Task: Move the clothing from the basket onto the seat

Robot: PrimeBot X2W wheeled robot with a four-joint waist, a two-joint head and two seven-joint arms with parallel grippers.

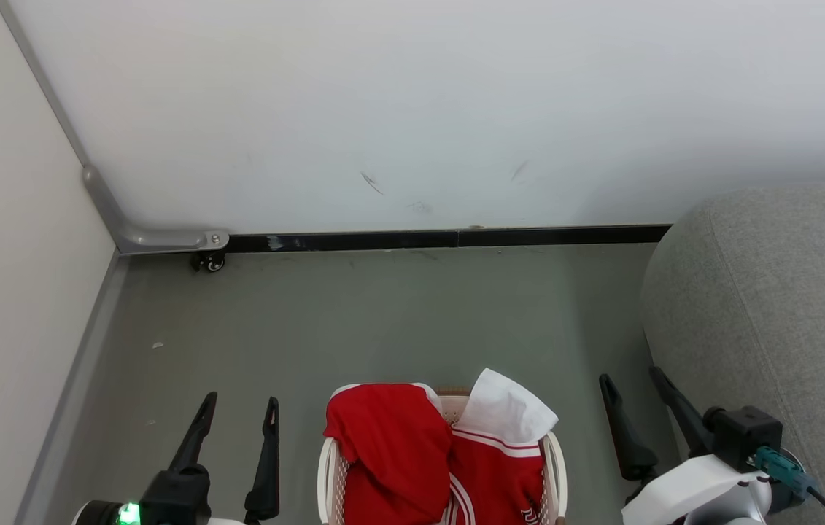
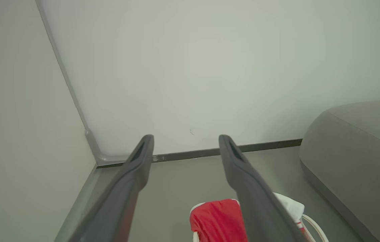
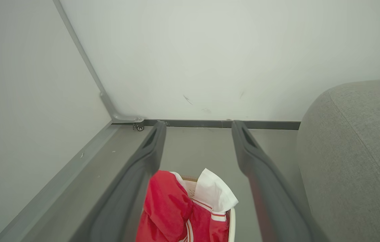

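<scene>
basket (image 1: 324, 477) holds red clothing (image 1: 390, 445), heaped over rim; left gripper (image 1: 241, 399), right gripper (image 1: 629, 375) fingers apart, empty.

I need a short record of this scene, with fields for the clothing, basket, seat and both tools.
clothing: two red garments, heaped in the basket
basket: cream-white, on the floor, between the tools
seat: light-grey, right of the basket
left tool: open, holding nothing
right tool: open, holding nothing, between basket and seat
</scene>
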